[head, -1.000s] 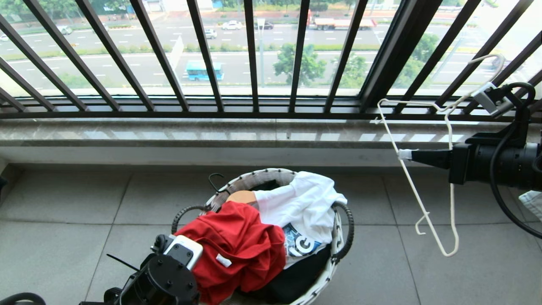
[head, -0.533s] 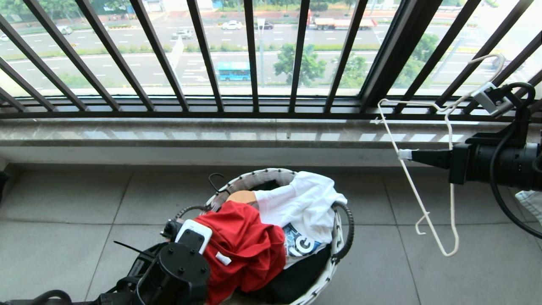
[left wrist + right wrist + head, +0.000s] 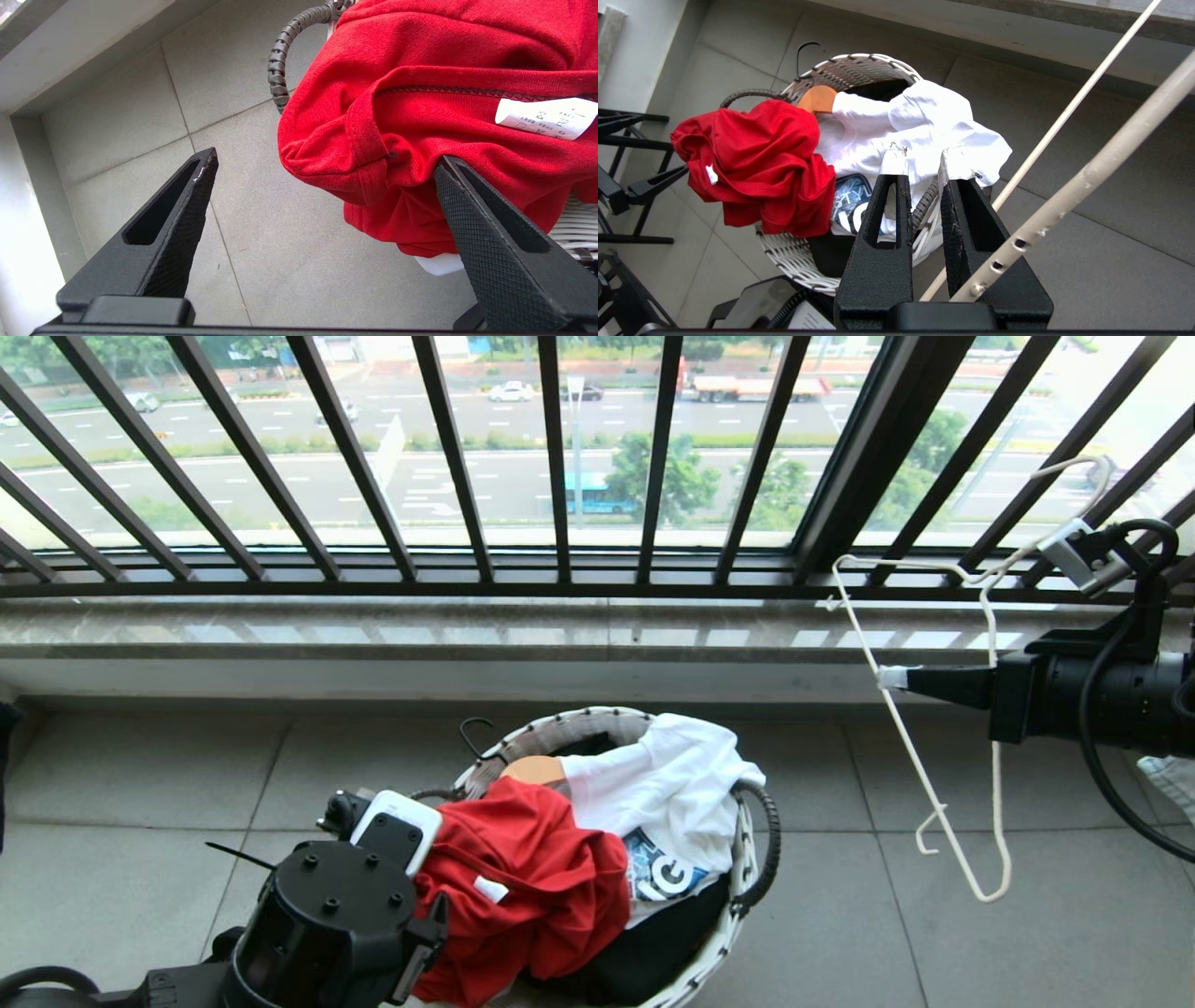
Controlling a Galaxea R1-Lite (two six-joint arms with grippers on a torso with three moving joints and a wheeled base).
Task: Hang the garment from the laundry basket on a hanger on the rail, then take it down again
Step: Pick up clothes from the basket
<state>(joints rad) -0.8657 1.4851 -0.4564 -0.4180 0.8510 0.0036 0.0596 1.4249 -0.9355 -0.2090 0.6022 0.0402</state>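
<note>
With fingers [image 3: 490, 242] spread wide, left gripper [image 3: 322, 205] brushes red garment [image 3: 420, 93]

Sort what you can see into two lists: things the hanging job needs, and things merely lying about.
Needed: red T-shirt, laundry basket, wire hanger, left gripper, right gripper.
Lying about: white T-shirt, black garment, wooden hanger, window railing.
</note>
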